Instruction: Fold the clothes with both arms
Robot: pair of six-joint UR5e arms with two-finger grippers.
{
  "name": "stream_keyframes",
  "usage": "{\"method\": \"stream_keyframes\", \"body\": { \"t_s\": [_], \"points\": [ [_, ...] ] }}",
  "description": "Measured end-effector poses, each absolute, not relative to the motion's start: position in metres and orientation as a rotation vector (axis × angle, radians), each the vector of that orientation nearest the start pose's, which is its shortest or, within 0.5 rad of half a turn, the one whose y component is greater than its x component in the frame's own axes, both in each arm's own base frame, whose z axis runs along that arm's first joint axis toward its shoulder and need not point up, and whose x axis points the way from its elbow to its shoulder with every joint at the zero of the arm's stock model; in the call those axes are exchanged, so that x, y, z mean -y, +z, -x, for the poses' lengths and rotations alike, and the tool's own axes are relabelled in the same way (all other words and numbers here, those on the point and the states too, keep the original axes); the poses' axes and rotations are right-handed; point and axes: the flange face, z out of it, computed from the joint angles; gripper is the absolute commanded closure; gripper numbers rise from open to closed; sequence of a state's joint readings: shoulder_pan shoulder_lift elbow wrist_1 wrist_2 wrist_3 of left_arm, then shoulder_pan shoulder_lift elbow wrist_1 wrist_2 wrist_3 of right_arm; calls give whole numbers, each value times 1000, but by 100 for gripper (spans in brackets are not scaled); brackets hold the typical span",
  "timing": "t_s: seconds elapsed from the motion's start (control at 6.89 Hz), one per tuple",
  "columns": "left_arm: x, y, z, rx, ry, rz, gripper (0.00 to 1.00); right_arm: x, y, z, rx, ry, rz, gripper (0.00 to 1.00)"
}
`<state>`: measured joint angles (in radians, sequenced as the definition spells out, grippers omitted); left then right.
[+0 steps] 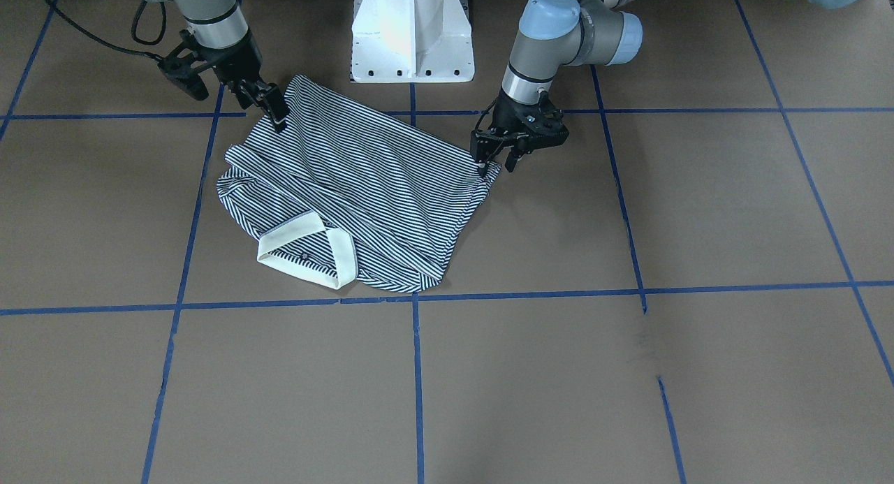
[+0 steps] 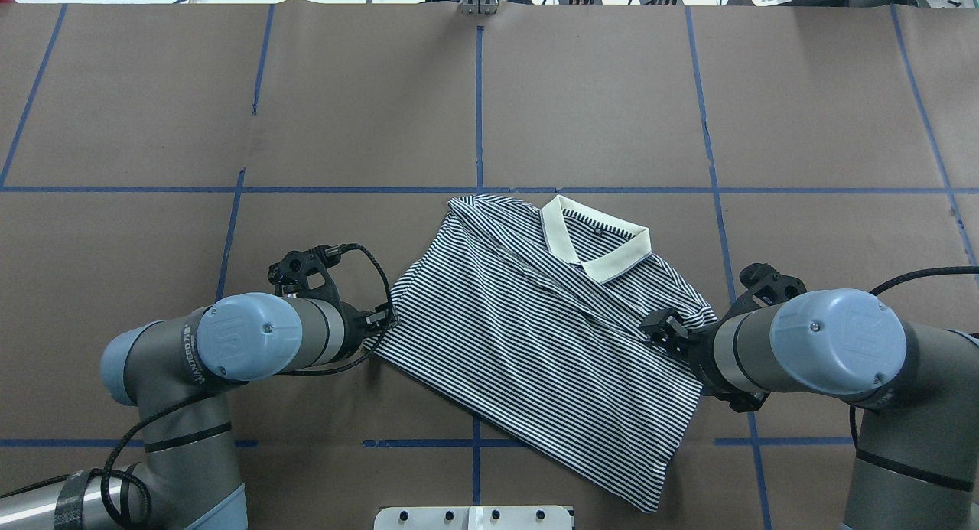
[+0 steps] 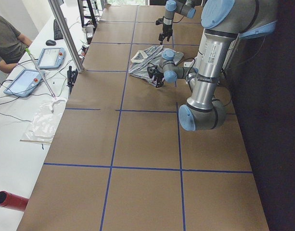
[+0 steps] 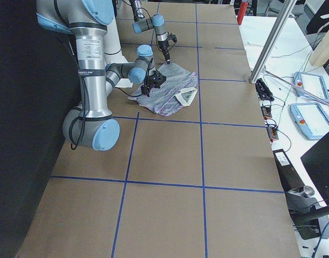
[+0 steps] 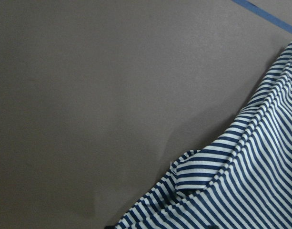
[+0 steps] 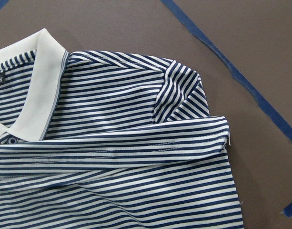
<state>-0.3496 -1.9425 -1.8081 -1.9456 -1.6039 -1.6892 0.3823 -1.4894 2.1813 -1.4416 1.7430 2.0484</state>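
The striped polo shirt (image 2: 535, 339) lies on the table, partly folded, its cream collar (image 2: 596, 247) on the far side from the robot. My left gripper (image 1: 496, 167) is low at the shirt's side corner, its fingertips apart with the corner between them. In the left wrist view that corner (image 5: 193, 164) lies rumpled on the table. My right gripper (image 1: 278, 119) hovers over the shirt's opposite edge near the shoulder, and seems open. In the right wrist view the shirt (image 6: 126, 143) lies flat, with a hemmed layer folded across it below the collar (image 6: 41, 90).
The white pedestal base (image 1: 412, 33) stands just behind the shirt. Blue tape lines (image 2: 478, 109) grid the brown table. An operator (image 3: 5, 38) and tablets (image 3: 27, 79) are at a side desk.
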Motion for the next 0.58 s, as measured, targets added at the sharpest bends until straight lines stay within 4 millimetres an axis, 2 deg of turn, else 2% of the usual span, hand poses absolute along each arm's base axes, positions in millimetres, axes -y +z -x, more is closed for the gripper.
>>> {"method": "stream_keyframes", "body": {
  "t_s": [0.29, 0.44, 0.58],
  "points": [
    [327, 307, -536, -987, -404, -78, 41, 289, 329, 396, 833, 744, 204, 0],
    [323, 307, -538, -985, -398, -74, 47, 290, 328, 396, 835, 744, 205, 0],
    [322, 308, -539, -983, -395, -72, 83, 290, 327, 397, 839, 743, 206, 0]
  ]
}}
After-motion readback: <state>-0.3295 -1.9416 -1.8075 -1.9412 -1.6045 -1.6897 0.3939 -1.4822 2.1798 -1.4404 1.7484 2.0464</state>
